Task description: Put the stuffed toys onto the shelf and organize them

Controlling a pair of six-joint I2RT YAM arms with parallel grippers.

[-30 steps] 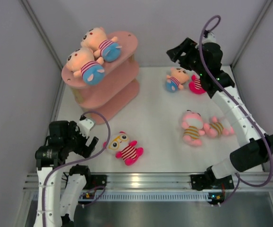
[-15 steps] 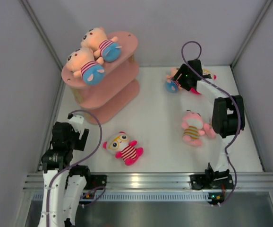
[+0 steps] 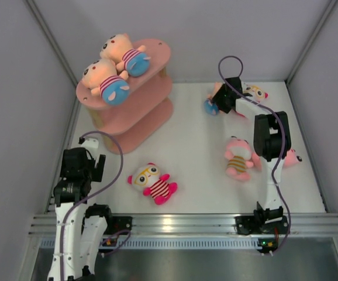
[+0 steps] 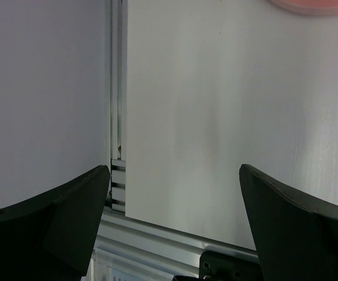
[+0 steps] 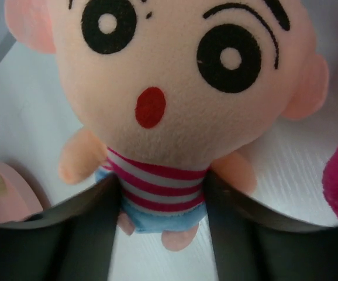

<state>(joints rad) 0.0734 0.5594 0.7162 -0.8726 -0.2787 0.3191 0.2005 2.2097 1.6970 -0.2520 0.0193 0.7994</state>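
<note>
Hard against the left wall (image 3: 17, 117), the left pincer (image 3: 86, 167) hovers over the left border of the desk (image 3: 198, 193). Its jaws are spread wide with nothing between them, and its own camera shows bare white surface and the metal rail (image 4: 117, 175) along that edge. Just beyond stands the pink shelf (image 3: 157, 52), tucked toward the far-left corner. The front peach-headed toy (image 3: 106, 82) and the rear peach-headed toy (image 3: 124, 54) lie side by side on its top board, whose right end is bare. The near glasses toy (image 3: 153, 182) lies alone in the near middle, with open desk all round it. At the far edge the right pincer (image 5: 162, 193) has narrowed around the striped torso of the gripped peach-headed toy (image 5: 169, 88). A finger sits snug at each side and seems to pinch the shirt, while the toy lies face up on the desk. Just right of it, touching or nearly so, lies the far glasses toy (image 3: 254, 92) with its magenta body. Nearer, the pink yellow-striped toy (image 3: 237, 158) lies just beside the right arm (image 3: 268, 137). Another pink plush (image 3: 292, 157) peeks from behind that arm, too covered to name, with a strip of free desk between it and the right wall (image 3: 333, 117).
</note>
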